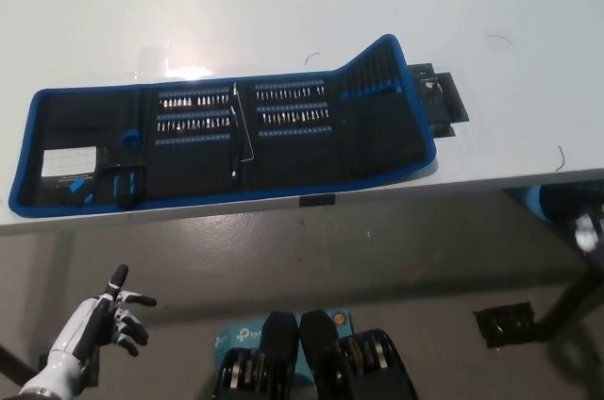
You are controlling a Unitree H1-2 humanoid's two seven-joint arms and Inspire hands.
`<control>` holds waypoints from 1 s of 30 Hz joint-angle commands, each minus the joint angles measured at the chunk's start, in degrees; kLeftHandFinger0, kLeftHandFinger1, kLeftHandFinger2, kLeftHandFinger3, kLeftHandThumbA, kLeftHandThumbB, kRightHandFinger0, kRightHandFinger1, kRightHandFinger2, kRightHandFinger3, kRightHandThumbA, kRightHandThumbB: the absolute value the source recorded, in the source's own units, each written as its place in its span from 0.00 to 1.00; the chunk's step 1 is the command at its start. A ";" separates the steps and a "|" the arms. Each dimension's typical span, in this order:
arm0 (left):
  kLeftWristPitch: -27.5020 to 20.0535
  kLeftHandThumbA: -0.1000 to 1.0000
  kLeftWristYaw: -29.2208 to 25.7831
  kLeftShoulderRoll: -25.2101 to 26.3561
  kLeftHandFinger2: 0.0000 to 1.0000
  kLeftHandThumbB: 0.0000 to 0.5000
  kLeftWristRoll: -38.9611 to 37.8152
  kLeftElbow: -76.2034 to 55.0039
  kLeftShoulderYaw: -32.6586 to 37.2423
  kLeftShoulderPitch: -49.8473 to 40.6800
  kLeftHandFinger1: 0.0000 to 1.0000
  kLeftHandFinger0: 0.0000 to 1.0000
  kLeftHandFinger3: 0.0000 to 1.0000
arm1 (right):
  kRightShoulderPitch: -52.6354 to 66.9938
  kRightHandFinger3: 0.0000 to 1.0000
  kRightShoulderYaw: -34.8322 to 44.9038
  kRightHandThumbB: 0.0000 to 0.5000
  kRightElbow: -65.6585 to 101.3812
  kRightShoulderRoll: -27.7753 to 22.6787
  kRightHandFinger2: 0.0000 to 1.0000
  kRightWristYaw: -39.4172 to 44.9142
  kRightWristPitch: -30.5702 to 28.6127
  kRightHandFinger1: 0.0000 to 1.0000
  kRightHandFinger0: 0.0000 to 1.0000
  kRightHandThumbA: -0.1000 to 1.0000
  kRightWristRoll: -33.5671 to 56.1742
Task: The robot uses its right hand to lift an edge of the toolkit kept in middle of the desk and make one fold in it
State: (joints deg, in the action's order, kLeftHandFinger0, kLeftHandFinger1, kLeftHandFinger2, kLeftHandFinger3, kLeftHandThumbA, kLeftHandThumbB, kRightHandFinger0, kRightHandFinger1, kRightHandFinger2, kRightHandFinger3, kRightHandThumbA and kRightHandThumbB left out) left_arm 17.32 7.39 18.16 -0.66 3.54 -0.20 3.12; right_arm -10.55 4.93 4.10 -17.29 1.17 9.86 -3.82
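We see the toolkit [226, 141] unrolled on the desk [283, 13], right flap raised; below it our left hand [104, 325] hangs empty, fingers spread.

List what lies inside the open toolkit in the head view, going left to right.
White card → small blue pieces → left block of bit rows → thin silver tool → right block of bit rows → raised right panel of the toolkit → black flap past its right end.
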 commanded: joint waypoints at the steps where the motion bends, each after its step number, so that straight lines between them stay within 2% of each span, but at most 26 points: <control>1: 1.51 1.00 0.84 -0.08 0.28 0.93 -0.65 -2.73 -0.49 -0.40 0.37 0.39 0.50 | -7.28 0.73 -3.17 0.28 9.72 -3.30 0.35 5.47 7.24 0.10 0.01 0.16 -0.81; 3: 1.57 1.00 0.90 -0.09 0.29 0.94 -0.57 -2.61 -0.36 -0.29 0.39 0.41 0.52 | -9.69 0.72 -4.41 0.27 11.09 -3.92 0.36 6.72 6.79 0.17 0.11 0.14 0.27; 5: 1.39 1.00 1.31 0.03 0.29 0.91 -0.84 -2.45 -0.35 -0.16 0.39 0.42 0.52 | -13.63 0.70 -6.09 0.27 12.19 -4.37 0.34 8.11 7.05 0.12 0.03 0.17 0.51; 8: 1.67 1.00 1.31 -0.12 0.30 0.92 -1.13 -2.60 -0.58 -0.03 0.39 0.45 0.53 | -15.13 0.69 -6.57 0.27 12.71 -4.45 0.34 8.28 8.51 0.14 0.05 0.16 0.72; 9: 1.37 1.00 1.28 -0.12 0.30 0.94 -1.14 -2.24 -0.65 0.38 0.38 0.43 0.52 | -17.79 0.67 -6.92 0.28 12.54 -3.67 0.33 8.31 10.70 0.13 0.04 0.10 0.95; 10: 1.39 1.00 1.31 -0.09 0.31 0.95 -1.18 -2.22 -0.67 0.38 0.38 0.43 0.53 | -18.75 0.67 -6.97 0.27 11.54 -3.07 0.32 8.06 10.46 0.11 0.02 0.10 1.08; 13: 0.98 1.00 1.22 0.01 0.31 0.97 -0.76 -1.74 -0.40 0.81 0.39 0.43 0.54 | -20.82 0.68 -6.83 0.29 7.54 -1.89 0.35 7.34 9.43 0.13 0.02 0.18 0.96; 15: 0.60 1.00 1.17 -0.08 0.32 0.95 -0.84 -1.60 -0.49 0.63 0.39 0.41 0.54 | -23.03 0.67 -5.92 0.31 0.90 0.73 0.35 5.28 8.34 0.15 0.04 0.20 1.17; 18: -0.71 1.00 1.25 -0.30 0.29 0.92 -1.01 -1.30 -0.52 0.18 0.35 0.35 0.49 | -23.91 0.75 -4.84 0.27 -4.71 3.73 0.48 3.09 9.66 0.33 0.19 0.21 0.62; 20: -0.70 1.00 1.19 -0.45 0.29 0.91 -1.04 -1.35 -0.58 0.06 0.34 0.34 0.49 | -23.95 0.76 -4.59 0.26 -5.21 4.11 0.49 3.09 9.49 0.35 0.22 0.22 0.23; 21: -0.12 1.00 1.13 -0.37 0.29 0.92 -0.69 -1.73 -0.37 -0.08 0.36 0.35 0.51 | -24.13 0.79 -4.11 0.32 -8.07 5.62 0.57 2.31 9.27 0.45 0.33 0.23 0.64; 22: 0.74 1.00 0.99 -0.61 0.29 0.93 -0.93 -2.11 -0.59 -0.24 0.38 0.39 0.53 | -24.30 0.86 -3.60 0.36 -9.49 6.65 0.67 2.39 10.44 0.56 0.46 0.27 1.45; 23: 0.70 1.00 0.99 -0.67 0.29 0.91 -0.99 -2.06 -0.63 -0.24 0.39 0.40 0.53 | -24.42 0.92 -3.31 0.42 -10.85 7.29 0.76 2.19 10.17 0.66 0.53 0.28 1.48; 24: 0.66 1.00 1.02 -0.75 0.30 0.91 -1.07 -1.96 -0.65 -0.19 0.39 0.41 0.53 | -24.52 0.95 -2.90 0.40 -12.79 8.19 0.80 1.82 9.82 0.71 0.58 0.28 1.59; 25: 0.64 1.00 0.98 -0.84 0.30 0.91 -1.06 -1.97 -0.66 -0.18 0.39 0.42 0.53 | -24.65 0.95 -2.75 0.40 -12.89 8.23 0.80 1.96 9.76 0.71 0.58 0.28 1.44; 26: 0.46 1.00 0.77 -0.93 0.28 0.93 -0.83 -1.96 -0.62 -0.20 0.39 0.41 0.52 | -24.66 1.00 -2.81 0.46 -16.28 9.07 0.93 1.31 8.18 0.83 0.68 0.32 1.00; 27: 0.46 1.00 0.61 -1.14 0.29 0.95 -0.81 -1.96 -0.67 -0.08 0.38 0.41 0.52 | -24.78 1.00 -2.56 0.45 -17.09 9.41 1.00 1.35 9.12 0.92 0.77 0.35 1.12; 28: 0.45 1.00 0.70 -1.12 0.29 0.97 -0.83 -2.01 -0.64 -0.08 0.38 0.41 0.52 | -24.70 1.00 -2.56 0.45 -18.03 9.61 1.00 1.43 8.89 1.00 0.90 0.37 1.06; 29: 0.54 1.00 0.73 -1.07 0.29 0.96 -0.73 -2.12 -0.59 -0.12 0.39 0.41 0.53 | -24.61 1.00 -2.35 0.44 -18.49 9.96 1.00 1.26 9.17 1.00 0.99 0.39 1.06; 30: 0.26 1.00 0.88 -1.03 0.29 0.96 -0.80 -2.09 -0.60 -0.14 0.38 0.40 0.54 | -24.42 1.00 -2.50 0.48 -19.56 10.22 1.00 0.88 9.10 1.00 1.00 0.43 0.50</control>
State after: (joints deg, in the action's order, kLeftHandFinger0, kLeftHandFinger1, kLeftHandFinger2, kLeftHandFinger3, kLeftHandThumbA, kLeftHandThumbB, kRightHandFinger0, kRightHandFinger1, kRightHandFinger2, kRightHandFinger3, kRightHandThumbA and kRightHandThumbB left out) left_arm 18.43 7.85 17.25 -1.02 3.04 -0.26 2.92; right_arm -32.10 1.48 -13.89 -7.54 4.59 19.34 -3.46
